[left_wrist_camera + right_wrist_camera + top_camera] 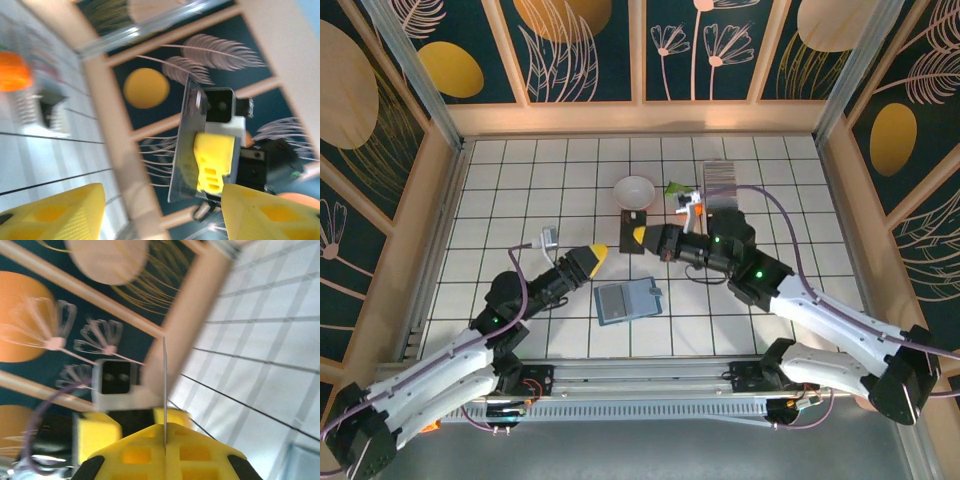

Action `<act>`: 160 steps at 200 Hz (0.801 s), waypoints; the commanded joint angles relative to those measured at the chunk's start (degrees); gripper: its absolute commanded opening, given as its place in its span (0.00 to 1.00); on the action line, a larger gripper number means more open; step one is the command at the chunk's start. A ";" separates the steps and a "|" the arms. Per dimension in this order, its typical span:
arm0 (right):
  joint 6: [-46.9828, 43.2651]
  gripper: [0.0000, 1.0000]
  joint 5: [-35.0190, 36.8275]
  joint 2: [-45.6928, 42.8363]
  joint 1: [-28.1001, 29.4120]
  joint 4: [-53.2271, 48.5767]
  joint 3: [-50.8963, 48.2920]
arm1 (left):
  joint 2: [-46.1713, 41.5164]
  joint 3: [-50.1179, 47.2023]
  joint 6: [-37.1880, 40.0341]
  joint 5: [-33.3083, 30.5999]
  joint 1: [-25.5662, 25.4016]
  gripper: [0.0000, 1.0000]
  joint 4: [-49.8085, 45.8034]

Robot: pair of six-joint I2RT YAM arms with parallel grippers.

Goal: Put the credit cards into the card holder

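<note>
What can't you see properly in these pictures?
- Card in the right fingers: the right wrist view shows it edge-on, so its face is hidden.
- Orange thing: left wrist view, blurred and cut off by the edge.
- Inside of the card holder: top view, too small to tell.

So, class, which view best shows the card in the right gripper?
Left wrist: the thin grey rectangular card shows its broad face. Right wrist sees it edge-on, a line; top external, a small dark rectangle.
</note>
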 commanded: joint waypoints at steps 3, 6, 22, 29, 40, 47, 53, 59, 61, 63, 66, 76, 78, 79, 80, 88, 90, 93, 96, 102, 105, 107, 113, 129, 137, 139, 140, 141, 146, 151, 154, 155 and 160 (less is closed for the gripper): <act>-0.31 0.00 7.67 -0.22 2.70 -11.52 -7.38 | -6.83 -3.10 3.43 -8.19 0.11 0.59 -26.22; -0.18 0.00 7.81 -0.03 3.13 -11.49 -8.23 | -7.55 -3.61 3.57 -8.54 0.11 0.58 -27.86; 0.89 0.00 7.87 1.65 4.67 -10.87 -11.43 | -9.38 -7.40 3.65 -6.80 0.11 0.52 -30.08; 1.09 0.00 8.00 2.83 5.35 -10.49 -12.11 | -9.37 -8.60 3.42 -6.30 0.08 0.48 -30.74; 1.25 0.00 7.97 4.91 6.04 -9.38 -12.76 | -8.83 -9.59 3.62 -5.88 0.06 0.44 -31.53; 1.30 0.00 7.52 6.30 6.25 -8.09 -12.96 | -8.37 -10.13 3.90 -5.85 0.09 0.44 -31.80; 1.29 0.00 7.08 7.31 6.32 -7.13 -12.99 | -7.76 -10.41 4.06 -5.95 0.05 0.43 -31.86; 1.30 0.00 6.65 8.66 6.44 -5.76 -12.91 | -7.08 -10.67 4.13 -6.18 0.03 0.42 -31.84; 1.33 0.00 6.47 9.08 6.43 -5.31 -12.90 | -6.77 -10.73 4.18 -6.20 0.09 0.41 -31.75; 1.38 0.00 6.25 9.52 6.42 -4.63 -12.94 | -6.55 -10.81 4.18 -6.27 0.11 0.40 -31.60; 1.49 0.00 5.93 10.19 6.39 -3.58 -13.05 | -6.09 -11.00 4.19 -6.31 0.09 0.39 -31.37; 1.94 0.00 4.33 12.64 6.25 -0.33 -13.25 | -4.38 -11.40 4.39 -6.02 0.09 0.35 -29.89; 2.06 0.00 4.11 13.16 6.20 0.20 -13.18 | -4.00 -11.46 4.45 -5.87 0.04 0.35 -29.47; 2.05 0.00 3.93 13.42 6.18 0.48 -13.17 | -3.78 -11.53 4.41 -5.79 0.08 0.35 -29.23; 2.04 0.00 3.79 13.68 6.13 0.75 -13.12 | -3.53 -11.57 4.44 -5.70 0.10 0.35 -28.99; 2.12 0.00 2.82 15.93 5.95 2.33 -12.64 | -1.84 -11.92 4.47 -5.00 0.09 0.34 -26.77; 2.02 0.00 2.65 16.48 5.91 2.47 -12.46 | -1.39 -11.94 4.49 -4.87 0.11 0.34 -26.29; 1.94 0.00 2.53 17.24 5.86 2.81 -12.09 | -0.69 -12.03 4.49 -4.79 0.11 0.33 -25.68; 1.91 0.00 2.46 17.99 5.83 3.06 -11.77 | -0.04 -12.04 4.44 -4.66 0.05 0.33 -25.09; 1.65 0.00 2.22 19.42 5.83 3.47 -11.06 | 1.36 -12.15 4.46 -4.37 0.07 0.31 -23.98; 1.57 0.00 2.06 20.12 5.89 3.74 -10.79 | 2.03 -12.17 4.44 -4.24 0.11 0.30 -23.46; 1.55 0.00 1.96 20.54 5.83 3.94 -10.59 | 2.41 -12.20 4.53 -4.11 0.05 0.29 -23.14; 1.51 0.00 1.90 21.74 5.81 4.46 -10.10 | 3.72 -12.07 4.70 -3.77 0.12 0.28 -22.42; 1.25 0.00 1.49 24.59 5.85 5.37 -8.80 | 6.18 -11.89 5.16 -3.33 0.06 0.26 -21.09; 1.23 0.00 1.46 25.55 5.75 5.76 -8.37 | 6.84 -11.86 5.19 -3.25 0.08 0.25 -20.64; 1.22 0.00 1.46 25.79 5.73 5.85 -8.23 | 6.93 -11.97 5.26 -3.20 0.11 0.25 -20.54; 1.23 0.00 1.46 25.84 5.72 5.86 -8.19 | 7.01 -11.96 5.30 -3.22 0.11 0.25 -20.46; 1.24 0.00 1.46 25.96 5.68 5.90 -8.17 | 7.04 -12.00 5.28 -3.23 0.07 0.25 -20.38; 1.16 0.00 1.46 26.21 5.73 6.09 -8.00 | 7.24 -12.12 5.33 -3.17 0.08 0.25 -20.04; 1.12 0.00 1.54 26.41 5.69 6.22 -7.90 | 7.34 -12.28 5.38 -2.99 0.09 0.26 -19.60; 1.15 0.00 1.61 26.50 5.74 6.25 -7.89 | 7.34 -12.37 5.42 -2.98 0.11 0.26 -19.42; 1.16 0.00 1.62 26.50 5.73 6.23 -7.89 | 7.34 -12.38 5.47 -2.98 0.11 0.26 -19.38; 1.28 0.00 1.71 26.38 5.63 6.47 -7.96 | 7.28 -12.48 5.52 -3.01 0.11 0.27 -19.25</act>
